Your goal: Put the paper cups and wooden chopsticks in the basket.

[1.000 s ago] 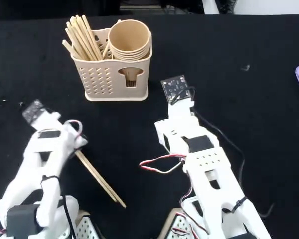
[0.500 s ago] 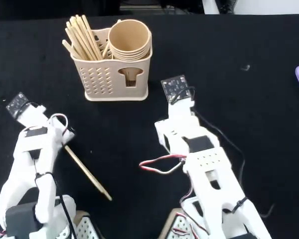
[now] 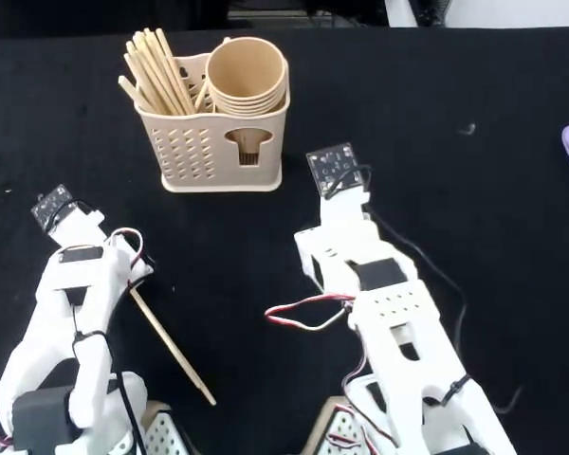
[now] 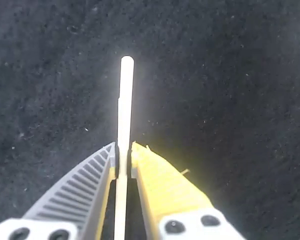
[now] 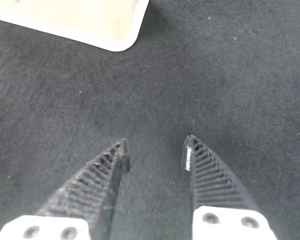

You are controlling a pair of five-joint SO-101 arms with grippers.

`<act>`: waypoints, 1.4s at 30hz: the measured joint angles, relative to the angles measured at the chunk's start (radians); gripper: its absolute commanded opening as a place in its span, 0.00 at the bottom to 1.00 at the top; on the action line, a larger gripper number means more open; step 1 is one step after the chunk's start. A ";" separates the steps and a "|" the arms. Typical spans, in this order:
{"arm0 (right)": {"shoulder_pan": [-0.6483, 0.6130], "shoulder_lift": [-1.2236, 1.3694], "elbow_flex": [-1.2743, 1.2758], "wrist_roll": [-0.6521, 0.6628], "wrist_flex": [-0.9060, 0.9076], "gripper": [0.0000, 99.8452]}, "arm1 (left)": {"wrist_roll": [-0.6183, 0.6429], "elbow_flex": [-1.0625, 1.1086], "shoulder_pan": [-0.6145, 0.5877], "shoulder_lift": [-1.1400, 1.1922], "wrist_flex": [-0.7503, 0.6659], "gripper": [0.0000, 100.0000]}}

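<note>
1. High view: a beige slotted basket [image 3: 204,152] stands upright toward the far side of the black surface [image 3: 455,190]. A nested stack of paper cups [image 3: 248,71] sits mouth-up in its right compartment. A bundle of wooden chopsticks [image 3: 155,68] stands in the left compartment, leaning up and to the left.
2. Two loose chopsticks lie together on a diagonal. Their long axis runs from under the left arm's wrist toward the near edge and to the right, and their free ends are close to the arm bases.
3. The left arm [image 3: 71,313] stretches forward from its base and leans left, its wrist well apart from the basket. The right arm [image 3: 379,294] stretches forward with its wrist near the basket's right near corner.
4. Compared with half a second ago, the left wrist has swung slightly right and the chopsticks' free ends sit nearer the near edge. The right arm and basket have not shifted.
5. Left wrist view: the left pincer [image 4: 124,152] is narrow, clamped on the chopsticks between a grey finger [image 4: 90,185] and a yellow one [image 4: 160,180]. The sticks point straight ahead along the pincer's axis, with their blunt ends past the fingertips over the surface.
6. Right wrist view: the right pincer [image 5: 155,150] stands moderately wide, with bare surface between its fingertips and a rounded corner of the basket ahead.
</note>
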 measured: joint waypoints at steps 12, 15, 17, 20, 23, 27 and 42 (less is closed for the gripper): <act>0.000 0.000 0.000 0.000 0.000 0.18 | -0.049 -0.029 0.002 0.000 0.009 0.04; 0.000 0.000 0.000 0.000 0.000 0.18 | -0.051 -0.104 -0.032 0.002 0.009 0.03; 0.000 0.000 0.000 0.000 0.000 0.18 | -0.055 -0.157 -0.055 0.002 0.009 0.03; 0.000 0.000 0.000 0.000 0.000 0.18 | -0.130 -0.212 -0.071 0.002 0.009 0.03; 0.000 0.000 0.000 0.000 0.000 0.18 | -0.215 -0.235 -0.080 0.002 0.009 0.03; 0.000 0.000 0.000 0.000 0.000 0.18 | -0.269 -0.242 -0.080 0.002 -0.038 0.03; 0.000 0.000 0.000 0.000 0.000 0.18 | -0.276 -0.601 -0.080 0.002 -0.072 0.03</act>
